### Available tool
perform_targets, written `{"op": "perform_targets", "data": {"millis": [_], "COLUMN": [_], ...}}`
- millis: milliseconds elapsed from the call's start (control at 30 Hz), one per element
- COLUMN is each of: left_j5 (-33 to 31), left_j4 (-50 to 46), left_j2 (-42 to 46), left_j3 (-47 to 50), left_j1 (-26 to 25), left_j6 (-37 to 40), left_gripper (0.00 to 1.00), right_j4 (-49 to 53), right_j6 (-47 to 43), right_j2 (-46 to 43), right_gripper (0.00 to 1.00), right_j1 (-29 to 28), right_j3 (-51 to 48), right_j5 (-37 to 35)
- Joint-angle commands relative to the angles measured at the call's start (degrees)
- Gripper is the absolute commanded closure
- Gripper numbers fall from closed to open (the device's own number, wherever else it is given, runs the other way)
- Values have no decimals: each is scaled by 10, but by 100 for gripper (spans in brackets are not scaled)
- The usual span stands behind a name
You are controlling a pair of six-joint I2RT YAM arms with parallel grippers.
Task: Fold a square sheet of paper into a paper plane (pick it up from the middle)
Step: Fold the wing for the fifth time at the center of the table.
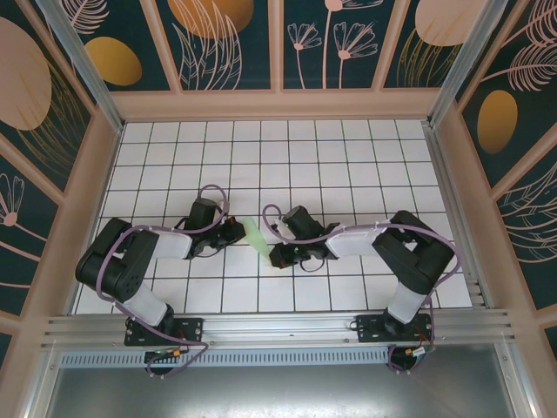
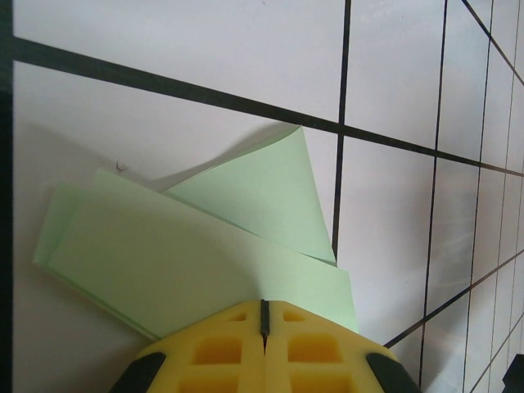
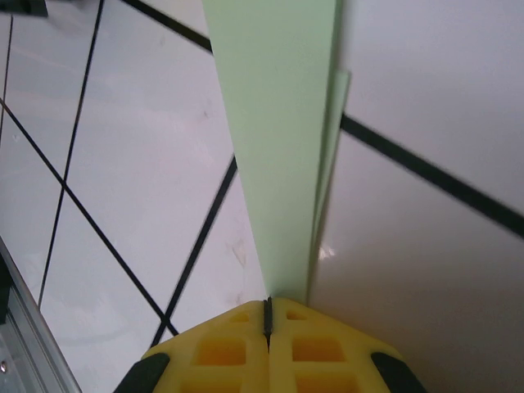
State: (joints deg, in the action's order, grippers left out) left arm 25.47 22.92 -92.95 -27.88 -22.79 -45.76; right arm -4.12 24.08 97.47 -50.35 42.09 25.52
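At the centre of the white gridded table (image 1: pixel 348 165), the pale mint-green sheet of paper (image 1: pixel 253 235) stands folded into layers. The left gripper (image 1: pixel 237 232) at nine o'clock and the right gripper (image 1: pixel 277 255) at five o'clock press on it, hiding its edges.

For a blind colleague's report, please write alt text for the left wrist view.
The left gripper, yellow and shut, sits at the bottom edge, its tips overlapping a pale green folded sheet of paper with one triangular flap. Behind is a white table with black grid lines.
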Motion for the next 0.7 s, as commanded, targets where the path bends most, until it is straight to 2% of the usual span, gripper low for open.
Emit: {"op": "perform_targets", "data": {"millis": [0,200,267,300,467,667], "left_j5": [-85,-61,-63,-65,-100,-228], "left_j4": [-54,-74,-96,-110,-193,-335], "left_j2": [-30,15,45,61,138,173], "left_j3": [0,-26,-38,-45,-75,-127], "left_j1": [0,0,0,0,-1,-36], "left_j6": [7,12,12,12,-4,-56], "left_gripper": [100,100,94,90,61,37], "right_j4": [77,63,60,58,54,23], "right_j6": [-5,6,16,18,4,-31], "right_j2": [-27,-93,-119,-131,-189,-199], "right_gripper": [100,100,100,96,57,35], "right_j1": [-4,11,24,32,88,168], "right_j3": [-39,-26,-15,-10,8,9], "right_j5": [4,-35,-67,-82,-193,-192]}}
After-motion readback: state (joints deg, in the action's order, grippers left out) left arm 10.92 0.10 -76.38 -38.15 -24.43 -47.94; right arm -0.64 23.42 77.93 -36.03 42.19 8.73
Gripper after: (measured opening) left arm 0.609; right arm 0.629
